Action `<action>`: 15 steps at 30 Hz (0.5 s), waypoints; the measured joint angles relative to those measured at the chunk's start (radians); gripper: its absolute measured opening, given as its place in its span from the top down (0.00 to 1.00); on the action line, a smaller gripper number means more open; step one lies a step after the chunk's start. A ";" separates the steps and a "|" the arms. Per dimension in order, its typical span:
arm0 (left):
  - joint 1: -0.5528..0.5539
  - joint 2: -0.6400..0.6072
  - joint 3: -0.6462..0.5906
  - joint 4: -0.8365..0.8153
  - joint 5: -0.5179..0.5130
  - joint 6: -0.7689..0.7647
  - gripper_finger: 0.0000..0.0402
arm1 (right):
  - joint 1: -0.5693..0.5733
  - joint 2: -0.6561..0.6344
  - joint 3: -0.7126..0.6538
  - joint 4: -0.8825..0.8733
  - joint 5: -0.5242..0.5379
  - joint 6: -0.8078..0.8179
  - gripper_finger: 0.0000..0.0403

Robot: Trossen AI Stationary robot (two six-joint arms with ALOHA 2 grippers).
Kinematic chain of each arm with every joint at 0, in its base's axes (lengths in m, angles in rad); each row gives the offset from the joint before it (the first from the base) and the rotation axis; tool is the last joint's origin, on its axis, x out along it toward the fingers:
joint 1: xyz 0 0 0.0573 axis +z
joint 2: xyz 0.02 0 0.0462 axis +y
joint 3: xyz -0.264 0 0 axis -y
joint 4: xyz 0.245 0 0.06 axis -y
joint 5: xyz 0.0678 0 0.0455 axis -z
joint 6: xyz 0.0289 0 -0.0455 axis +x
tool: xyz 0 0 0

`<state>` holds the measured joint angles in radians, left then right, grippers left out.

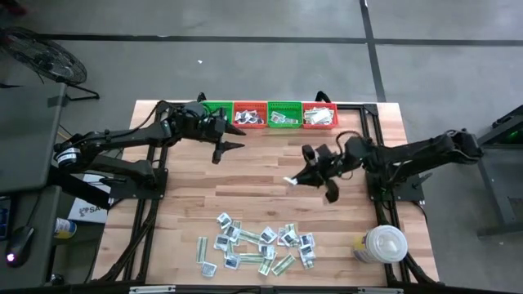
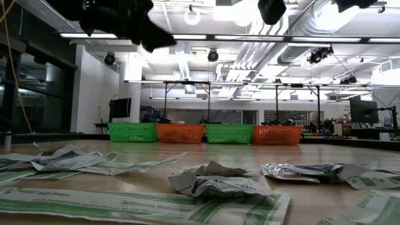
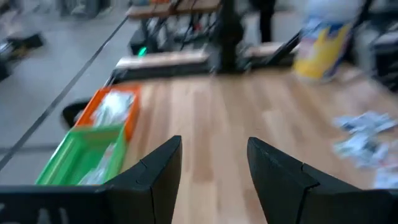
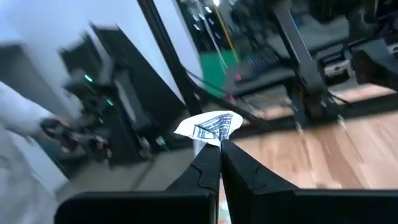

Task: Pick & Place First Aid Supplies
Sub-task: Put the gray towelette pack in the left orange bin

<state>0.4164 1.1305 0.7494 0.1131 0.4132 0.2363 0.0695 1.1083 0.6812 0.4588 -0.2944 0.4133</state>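
The first aid supplies (image 1: 253,245) lie in a loose pile of small white packets and pale-green strips near the table's front edge, and fill the foreground of the low view (image 2: 212,181). My right gripper (image 1: 300,179) hangs over the middle of the table, shut on one white packet with dark marks (image 4: 208,126). Over the far left of the table my left gripper (image 1: 227,150) stands open with nothing between its fingers (image 3: 214,149), near the row of baskets (image 1: 284,114). My right gripper pinches the white packet by its lower edge (image 4: 214,140) between the two shut fingertips. Its fingers point about level toward the table's left. The packet (image 1: 290,180) sticks out beyond the fingertips, crumpled and lifted clear of the table.
Several small green and red baskets (image 2: 181,132) stand in a row at the far edge, some with packets in them. A big white round lidded container (image 1: 384,243) stands at the near right corner. Bare wood lies between the pile and the baskets.
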 joint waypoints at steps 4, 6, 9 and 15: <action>-0.001 0.000 0.000 0.162 0.117 -0.081 0.55 | -0.075 -0.004 -0.019 0.121 -0.134 0.054 1.00; -0.016 0.000 0.000 0.245 0.135 -0.113 0.55 | -0.110 0.003 -0.020 0.181 -0.210 0.080 1.00; -0.042 0.000 0.000 0.342 0.135 -0.119 0.55 | -0.161 0.005 -0.020 0.259 -0.298 0.127 1.00; -0.051 0.001 0.000 0.377 0.131 -0.113 0.55 | -0.249 0.004 -0.020 0.322 -0.401 0.191 1.00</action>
<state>0.3655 1.1316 0.7498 0.4900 0.5442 0.1230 -0.1799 1.1126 0.6609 0.7806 -0.6949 0.6046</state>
